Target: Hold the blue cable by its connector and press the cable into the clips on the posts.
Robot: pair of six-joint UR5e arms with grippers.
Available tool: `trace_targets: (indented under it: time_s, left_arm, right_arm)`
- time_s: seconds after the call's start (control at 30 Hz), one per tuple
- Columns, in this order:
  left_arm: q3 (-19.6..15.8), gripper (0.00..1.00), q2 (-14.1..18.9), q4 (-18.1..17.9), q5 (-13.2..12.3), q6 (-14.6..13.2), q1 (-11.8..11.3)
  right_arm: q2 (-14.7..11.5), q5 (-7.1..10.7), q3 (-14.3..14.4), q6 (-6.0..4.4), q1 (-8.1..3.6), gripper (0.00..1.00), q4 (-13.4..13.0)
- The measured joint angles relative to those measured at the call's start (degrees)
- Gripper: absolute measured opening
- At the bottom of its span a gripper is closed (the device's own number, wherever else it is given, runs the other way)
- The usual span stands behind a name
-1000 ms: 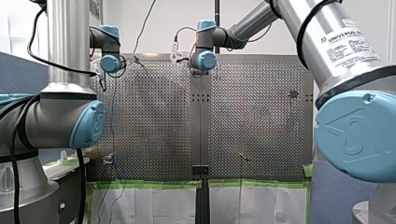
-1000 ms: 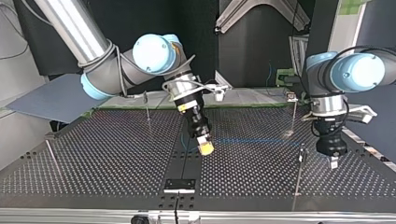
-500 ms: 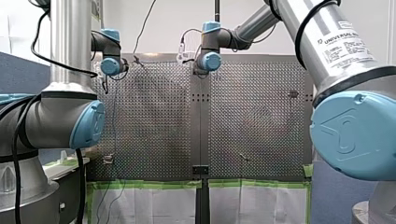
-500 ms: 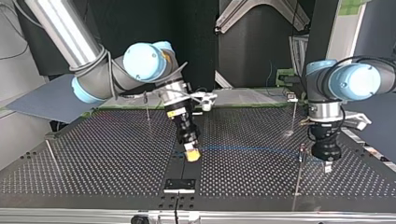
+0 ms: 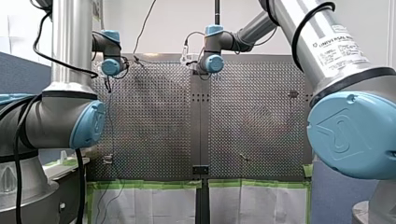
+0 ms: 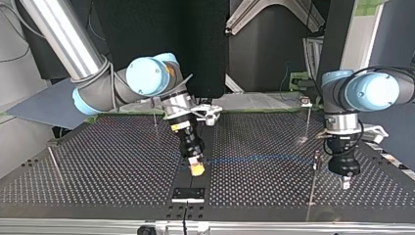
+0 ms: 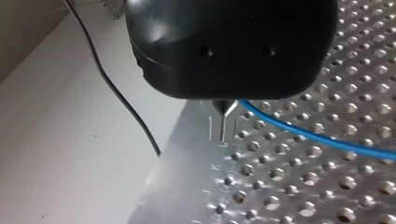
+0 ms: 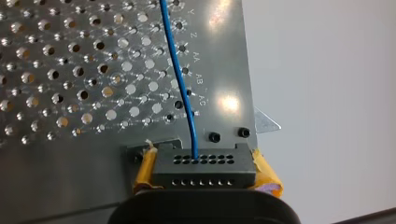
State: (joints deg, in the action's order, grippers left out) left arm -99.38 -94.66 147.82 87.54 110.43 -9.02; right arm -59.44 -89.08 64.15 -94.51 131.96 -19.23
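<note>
In the right wrist view, the yellow pads (image 8: 144, 170) of my right gripper (image 8: 204, 175) are shut on a black connector (image 8: 204, 168). The blue cable (image 8: 180, 79) runs out of it over the perforated plate. The top view has that gripper (image 6: 196, 169) low over the table's middle seam, and the cable (image 6: 259, 158) stretches straight towards the view's right. Near a thin post (image 6: 313, 188) at the view's right hangs my left gripper (image 6: 346, 183), pointing down. Its metal fingertips (image 7: 224, 108) are shut, and the cable (image 7: 317, 135) runs clear of them.
More thin posts stand at the back (image 6: 308, 120) (image 6: 154, 117) and at the top view's left (image 6: 55, 166). A black bracket (image 6: 188, 194) sits on the seam near the front edge. The plate's edge (image 7: 168, 154) lies just beside my left gripper, with a black wire (image 7: 126, 107) beyond it.
In the top view my right gripper has carried the connector nearer and towards the view's left, and the cable has followed. My left gripper has shifted slightly nearer.
</note>
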Motion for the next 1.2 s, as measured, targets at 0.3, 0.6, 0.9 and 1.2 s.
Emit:
trace_targets:
  time_s: [0.3,0.6,0.9,1.2]
  left_arm:
    - [0.2,0.0,-0.7,-0.8,-0.2,1.6,-0.2]
    - [0.2,0.0,-0.7,-1.3,-0.5,2.7,-0.1]
    - [0.1,0.47,-0.7,-0.6,0.6,2.6,0.1]
    - [0.1,0.98,-0.7,2.1,0.7,2.8,0.7]
  right_arm:
    - [2.5,1.15,-4.1,-1.07,-0.24,0.0,1.7]
    - [2.8,1.38,-4.6,-1.16,-1.2,0.0,2.1]
    - [2.8,1.67,-4.6,-1.3,-1.64,0.0,3.1]
    - [2.8,1.71,-4.6,-1.31,-1.63,0.0,3.7]
